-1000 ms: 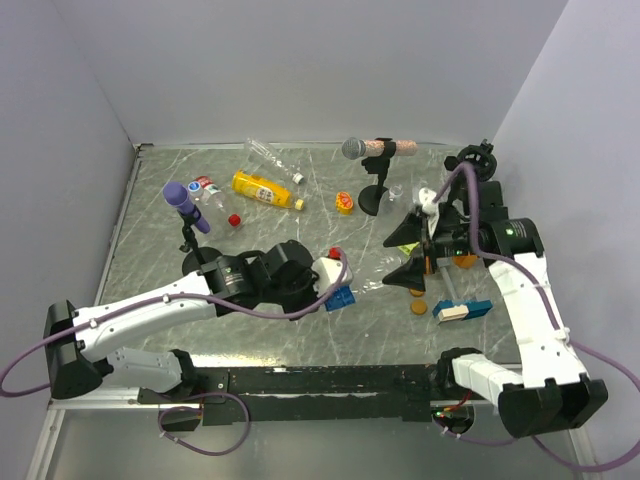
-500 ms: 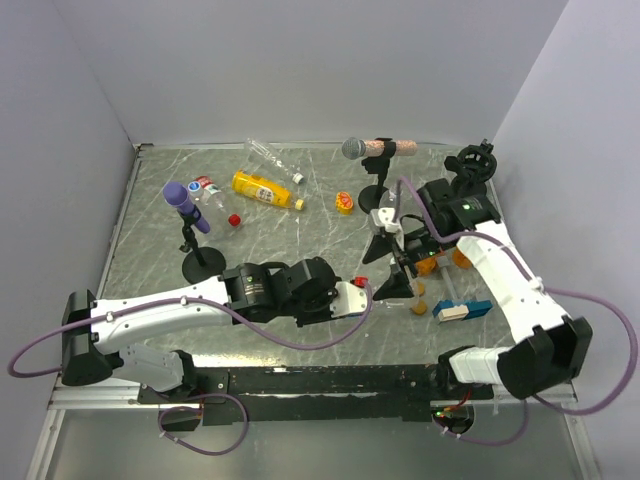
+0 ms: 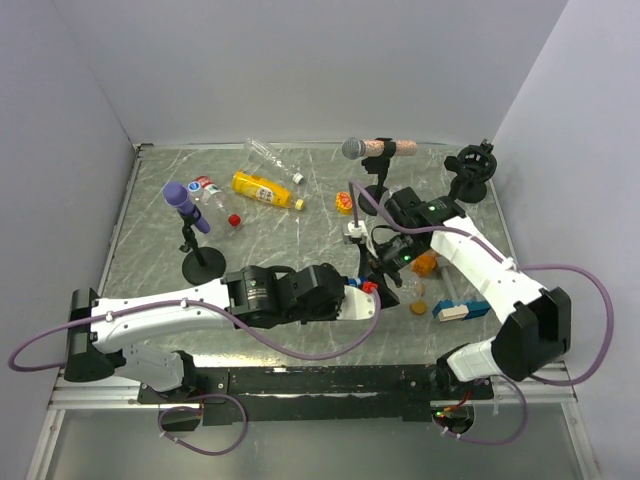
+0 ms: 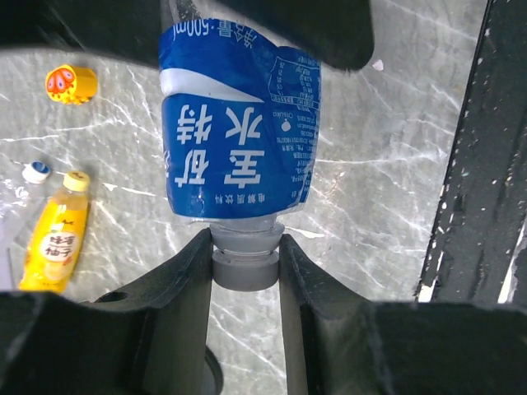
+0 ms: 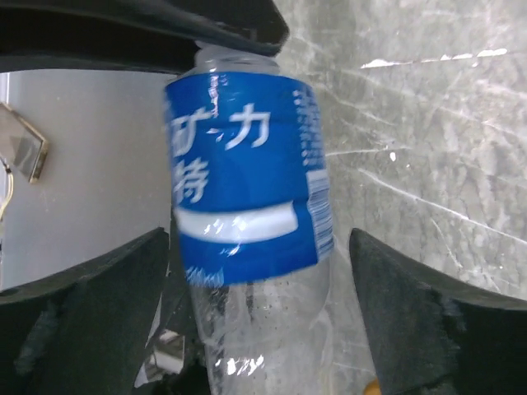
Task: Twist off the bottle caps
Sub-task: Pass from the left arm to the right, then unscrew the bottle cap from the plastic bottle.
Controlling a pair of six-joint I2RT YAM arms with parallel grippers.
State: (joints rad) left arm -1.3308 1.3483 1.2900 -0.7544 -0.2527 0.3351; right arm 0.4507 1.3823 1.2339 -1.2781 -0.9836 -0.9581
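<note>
My left gripper (image 4: 244, 247) is shut on the neck and pale grey-looking cap (image 4: 244, 270) of a clear bottle with a blue label (image 4: 239, 140), held off the table. In the top view it (image 3: 372, 290) sits mid-table, tip to tip with my right gripper (image 3: 385, 262). My right gripper (image 5: 255, 329) is open. Its fingers (image 5: 428, 321) stand either side of the bottle's clear body (image 5: 255, 304) without pressing it.
A yellow bottle (image 3: 267, 190) and two clear bottles (image 3: 270, 157) (image 3: 207, 195), one with a red cap (image 3: 234, 220), lie at the back left. An orange stubby bottle (image 3: 425, 265), an orange-brown cap (image 3: 420, 307) and a blue-white block (image 3: 460, 308) lie right. Microphones stand at left (image 3: 185, 205) and back (image 3: 365, 150).
My left arm has kept the bottle in about the same place. My right arm has swung left and down, and its open jaws now straddle the bottle's body.
</note>
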